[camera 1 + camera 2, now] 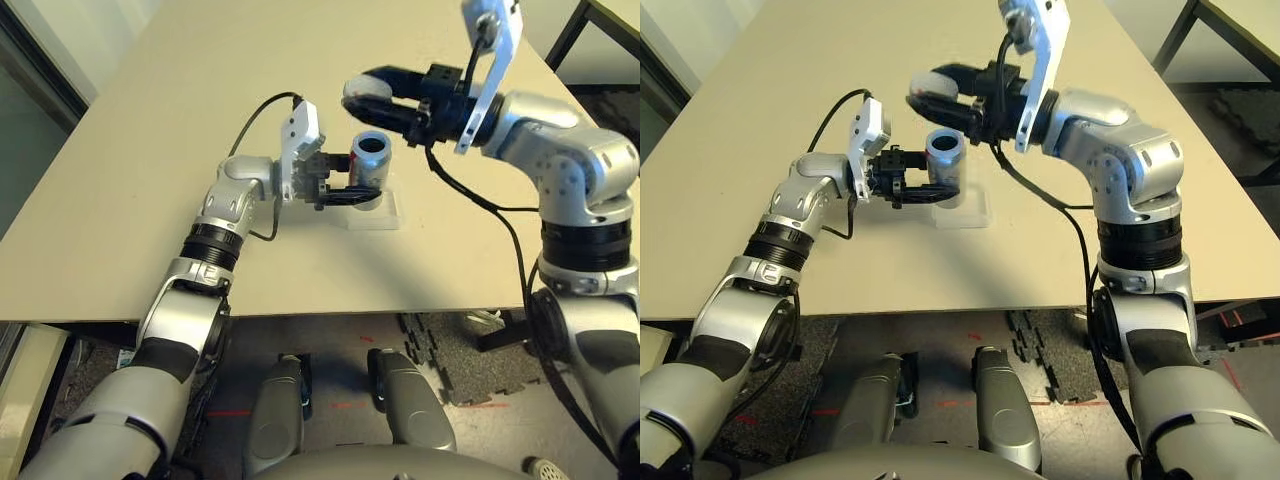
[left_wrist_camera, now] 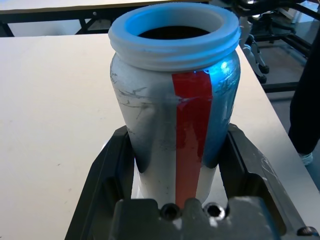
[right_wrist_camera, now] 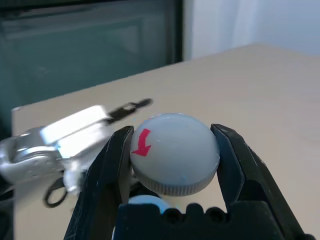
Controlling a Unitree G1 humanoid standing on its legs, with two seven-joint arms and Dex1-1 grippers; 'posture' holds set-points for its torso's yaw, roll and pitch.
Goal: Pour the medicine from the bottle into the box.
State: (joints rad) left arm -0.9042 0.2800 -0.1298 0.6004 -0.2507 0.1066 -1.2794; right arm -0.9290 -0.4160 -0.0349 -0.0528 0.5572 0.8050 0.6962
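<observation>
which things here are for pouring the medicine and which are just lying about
For the job:
- bottle, open, in the left gripper
- clear box
- bottle's cap, in the right gripper

Just about:
- second table
- dark floor mats

A pinkish-red curved arrow (image 3: 142, 143) is printed on the pale round cap (image 3: 176, 155), toward one side of its top face; the arrow has a single head and a short bent shaft; a plain red vertical band (image 2: 192, 135) runs down the silvery bottle (image 2: 155, 115), from just below its threaded neck; no lettering, brand or number can be read on the cap or on the bottle.
</observation>
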